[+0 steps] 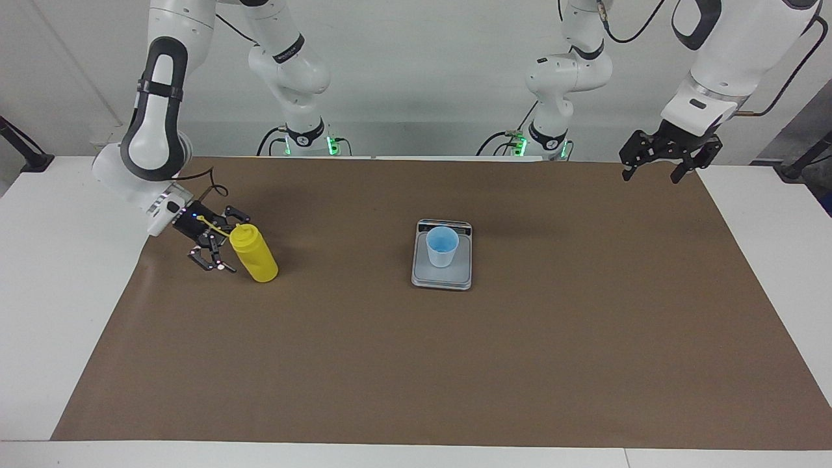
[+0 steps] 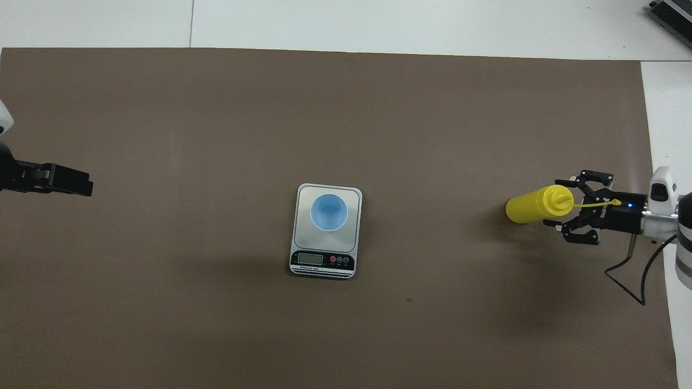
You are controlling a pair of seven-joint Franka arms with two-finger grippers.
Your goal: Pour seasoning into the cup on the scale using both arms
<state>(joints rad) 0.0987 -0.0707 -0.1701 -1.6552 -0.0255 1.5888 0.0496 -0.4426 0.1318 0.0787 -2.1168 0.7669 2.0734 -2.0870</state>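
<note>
Overhead: seasoning (image 2: 532,205) tilts, nozzle between open right claw (image 2: 570,208).

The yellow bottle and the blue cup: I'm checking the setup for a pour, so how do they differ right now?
The bottle is yellow and taller; the cup is light blue and shorter. The bottle leans, tilted toward the open right hand beside its nozzle; the cup stands upright. The bottle rests on the brown mat at the right arm's end; the cup sits on the scale mid-table. Neither is gripped.
</note>
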